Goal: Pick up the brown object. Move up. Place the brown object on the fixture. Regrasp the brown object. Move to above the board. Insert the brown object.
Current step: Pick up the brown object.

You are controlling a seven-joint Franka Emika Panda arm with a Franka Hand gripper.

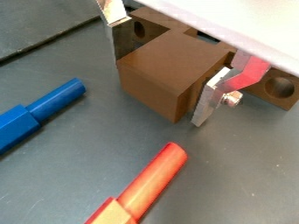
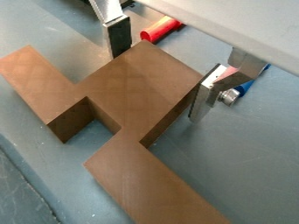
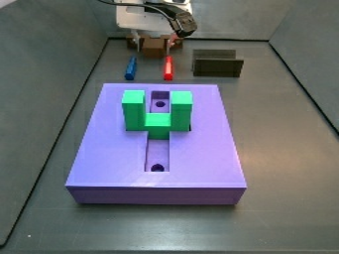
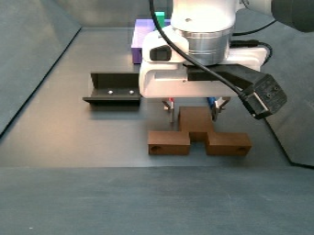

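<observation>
Silver plates with dark pads stand on either side of the middle block of the brown object: my gripper is spread around that block, one finger at its far face and the other finger at its near corner. Whether the pads already press the wood I cannot tell; a thin gap seems to remain in both wrist views, so I judge my jaws open and straddling, set to close for the pick-up. I take the block because it is the squarest part and sits at the bar's middle, so the load should balance.

Wood-coloured and matte, the brown object lies flat on the grey floor at lower centre of a side view, its two long arms running out from the block, with a round hole showing near one end in a wrist view.

Beyond it lie a red peg and a blue peg on the floor. At left of a side view stands the fixture, well apart. In a side view the purple board fills the middle, bearing a green block.
</observation>
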